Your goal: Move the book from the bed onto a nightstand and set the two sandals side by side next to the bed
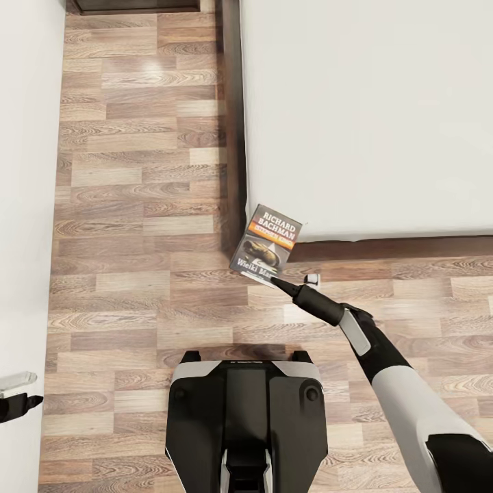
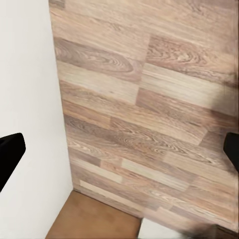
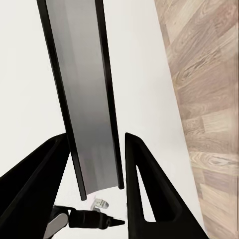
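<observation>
The right gripper (image 1: 277, 279) is clamping its dark tapered fingers on the lower edge of the thick paperback book (image 1: 268, 243), which is hanging tilted over the wood plank floor (image 1: 137, 205) just beside the corner of the bed (image 1: 370, 116), whose smooth white mattress is sitting on a dark frame. The left gripper (image 2: 119, 149) is hovering over the planks by a white wall (image 1: 27, 171), fingers spread wide.

Home bedroom, white-mattressed bed (image 1: 370, 109), wood plank floor (image 1: 137, 205), white wall (image 1: 27, 171)
</observation>
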Available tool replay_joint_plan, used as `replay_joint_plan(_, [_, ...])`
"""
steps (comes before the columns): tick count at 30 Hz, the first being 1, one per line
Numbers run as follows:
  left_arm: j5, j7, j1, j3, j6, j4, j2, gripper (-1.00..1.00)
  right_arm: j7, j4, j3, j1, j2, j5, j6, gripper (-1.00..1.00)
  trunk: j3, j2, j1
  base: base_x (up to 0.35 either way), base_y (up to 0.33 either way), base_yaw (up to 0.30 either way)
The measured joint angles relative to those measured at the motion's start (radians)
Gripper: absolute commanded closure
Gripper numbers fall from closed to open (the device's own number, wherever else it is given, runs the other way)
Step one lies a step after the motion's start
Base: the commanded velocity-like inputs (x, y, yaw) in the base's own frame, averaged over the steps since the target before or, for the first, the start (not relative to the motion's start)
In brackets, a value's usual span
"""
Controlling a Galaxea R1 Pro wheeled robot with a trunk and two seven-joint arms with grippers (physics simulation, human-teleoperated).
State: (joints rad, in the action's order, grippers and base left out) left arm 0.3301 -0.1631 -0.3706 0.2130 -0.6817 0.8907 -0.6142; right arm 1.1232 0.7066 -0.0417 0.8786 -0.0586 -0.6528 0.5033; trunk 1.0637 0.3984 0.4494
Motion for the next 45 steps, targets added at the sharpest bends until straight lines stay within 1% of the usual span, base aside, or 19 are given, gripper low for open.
replay_joint_plan(3, [0.001,0.000,-0.001,-0.004,0.002,-0.002,0.041,-1.00,-0.016,-0.001,0.000,0.000,0.004,0.000,0.001,1.00,0.000,0.000,0.000,0.000,0.000,0.000])
replay_joint_plan(7, [0.001,0.000,-0.003,-0.010,0.003,0.000,0.113,-1.00,-0.026,-0.003,0.000,0.000,0.007,0.002,0.002,1.00,0.000,0.000,0.000,0.000,0.000,0.000])
replay_joint_plan(9, [0.000,0.002,-0.004,-0.013,0.003,0.000,0.143,-1.00,-0.030,-0.005,0.000,0.001,0.008,0.002,0.002,1.00,0.000,0.000,0.000,0.000,0.000,0.000])
replay_joint_plan(11, [-0.007,0.004,-0.004,-0.015,0.003,0.001,0.163,-1.00,-0.036,-0.006,0.000,0.001,0.009,0.003,0.002,1.00,0.000,0.000,0.000,0.000,0.000,0.000])
replay_joint_plan(14, [-0.024,0.002,-0.005,-0.017,0.003,0.002,0.181,-1.00,-0.047,-0.007,-0.001,0.001,0.010,0.004,0.002,1.00,0.000,0.000,0.000,0.000,0.000,0.000])
replay_joint_plan(18, [-0.039,0.000,-0.006,-0.018,0.004,0.005,0.195,-1.00,-0.074,-0.008,-0.002,0.001,0.017,0.004,0.004,1.00,0.000,0.000,0.000,0.000,0.000,0.000])
replay_joint_plan(27, [-0.045,-0.001,-0.007,-0.019,0.004,0.007,0.200,-1.00,-0.091,-0.009,-0.003,0.001,0.033,0.005,0.004,1.00,0.000,0.000,0.000,0.000,0.000,0.000])
replay_joint_plan(30, [-0.046,-0.001,-0.007,-0.019,0.005,0.007,0.200,-1.00,-0.092,-0.009,-0.009,0.002,0.034,0.006,0.004,1.00,0.000,0.000,0.000,0.000,0.000,0.000])
replay_joint_plan(33, [-0.049,0.002,-0.007,-0.019,0.005,0.001,0.200,-1.00,-0.092,-0.008,-0.034,0.001,0.035,0.010,0.004,1.00,0.000,0.000,0.000,0.000,0.000,0.000])
replay_joint_plan(38, [-0.052,0.003,-0.007,-0.019,0.005,-0.002,0.200,-1.00,-0.093,-0.008,-0.051,0.002,0.035,0.012,0.002,1.00,0.000,0.000,0.000,0.000,0.000,0.000])
replay_joint_plan(45, [-0.053,0.003,-0.007,-0.019,0.005,-0.004,0.200,-1.00,-0.094,-0.006,-0.058,0.002,0.036,0.012,-0.004,1.00,0.000,0.000,0.000,0.000,0.000,0.000])
